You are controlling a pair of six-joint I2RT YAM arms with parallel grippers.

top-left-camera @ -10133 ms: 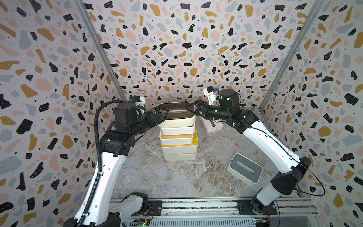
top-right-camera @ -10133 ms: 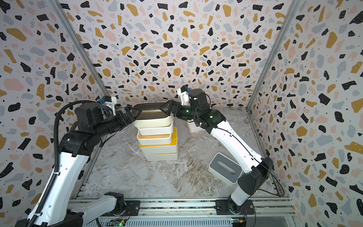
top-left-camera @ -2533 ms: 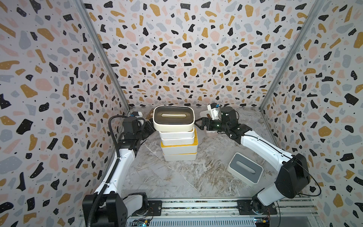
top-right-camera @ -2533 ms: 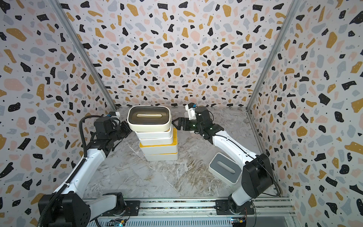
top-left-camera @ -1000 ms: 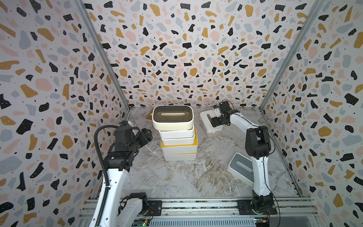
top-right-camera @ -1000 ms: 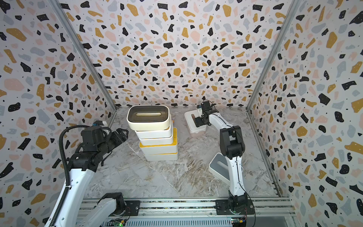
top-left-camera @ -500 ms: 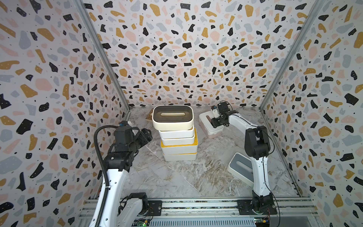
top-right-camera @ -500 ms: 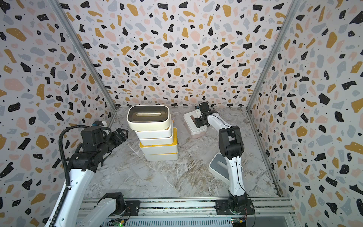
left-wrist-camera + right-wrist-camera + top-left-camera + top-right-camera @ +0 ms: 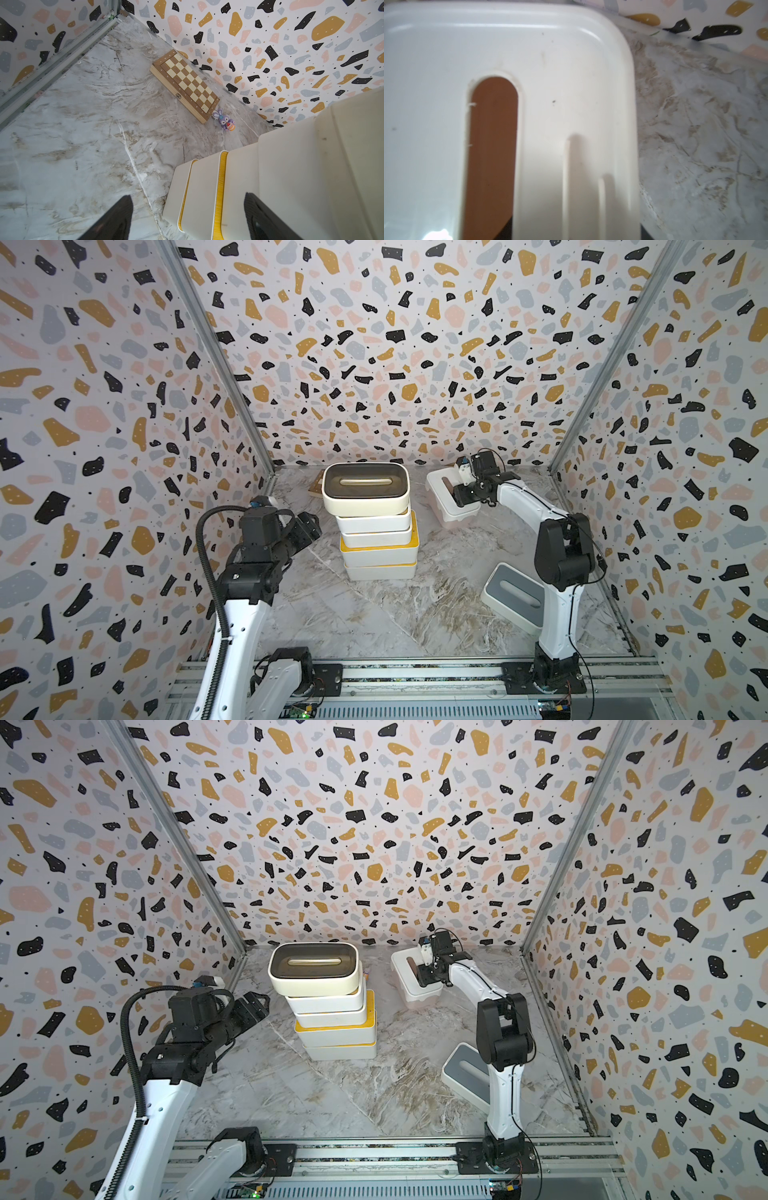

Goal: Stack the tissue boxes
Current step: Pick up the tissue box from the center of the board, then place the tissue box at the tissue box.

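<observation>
Smooth, rounded white tissue box (image 9: 455,514) pinched by right gripper (image 9: 458,497); left gripper (image 9: 187,199) released

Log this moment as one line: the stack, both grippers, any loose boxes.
stack: five boxes, dark-lidded one on top | right gripper: closed on white box | left gripper: open, empty, beside stack | grey box: not yet stacked

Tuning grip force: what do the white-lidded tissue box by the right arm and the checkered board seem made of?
The white-lidded tissue box looks like moulded plastic, smooth and slightly glossy: soft highlights, a rounded corner, moulded ribs. The checkered board looks like wood, matt: a wood-toned frame and edge, with a small metal clasp. It could be veneer or print.
</observation>
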